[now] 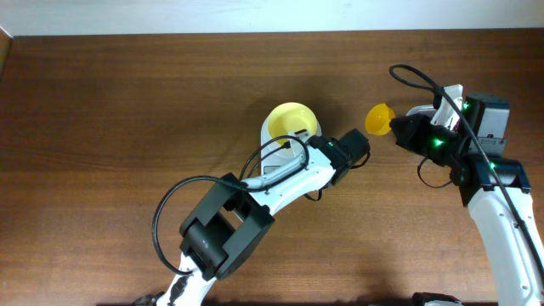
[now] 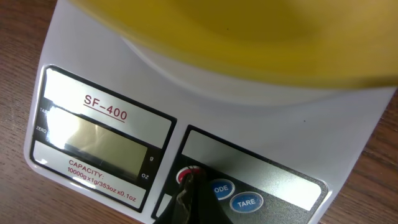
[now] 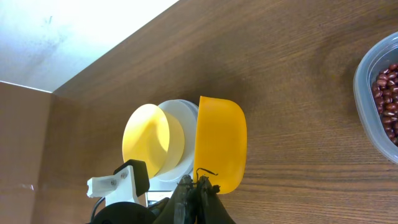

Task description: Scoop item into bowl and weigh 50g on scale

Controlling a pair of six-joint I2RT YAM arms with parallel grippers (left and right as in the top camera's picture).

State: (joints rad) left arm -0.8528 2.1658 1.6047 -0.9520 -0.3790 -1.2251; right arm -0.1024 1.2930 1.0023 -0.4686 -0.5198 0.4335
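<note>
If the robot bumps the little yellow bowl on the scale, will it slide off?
It might. The bowl looks empty, so it is probably light. It rests on the scale's smooth white top with no rim showing, so a nudge could slide it.

There is one bowl (image 1: 291, 121), one scale (image 2: 93, 56), one scoop (image 1: 378, 118) and one tub (image 3: 373, 81) on a single table (image 1: 102, 102). The beans (image 3: 388, 93) in the tub are too many to count. The scale carries one display (image 2: 99, 140) and three buttons (image 2: 221, 188) — one red, two blue. Two grippers are in view — the left gripper (image 2: 186, 182) and the right gripper (image 3: 194, 184).
</note>
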